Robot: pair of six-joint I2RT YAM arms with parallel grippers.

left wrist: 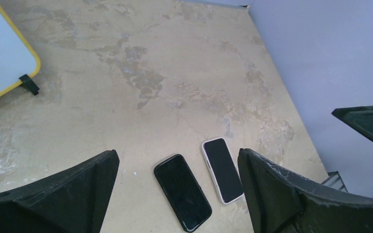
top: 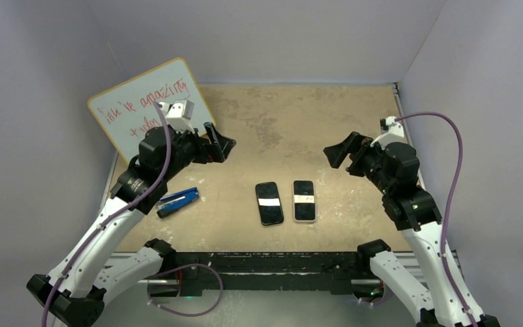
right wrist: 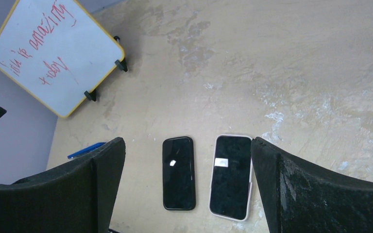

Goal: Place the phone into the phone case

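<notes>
Two flat dark items lie side by side on the tan table. The left one is an all-black phone point(top: 270, 203), also in the left wrist view point(left wrist: 182, 191) and the right wrist view point(right wrist: 178, 173). The right one has a glossy dark face inside a white case rim point(top: 304, 201) point(left wrist: 222, 170) point(right wrist: 230, 175). Both faces reflect a light. My left gripper point(top: 221, 143) point(left wrist: 177, 155) is open and empty, raised to their far left. My right gripper point(top: 337, 155) point(right wrist: 188, 143) is open and empty, raised to their far right.
A yellow-framed whiteboard point(top: 150, 102) with red writing leans at the back left, also in the right wrist view point(right wrist: 53, 53). A blue and black stapler point(top: 177, 201) lies left of the phones. Grey walls close in the table on three sides.
</notes>
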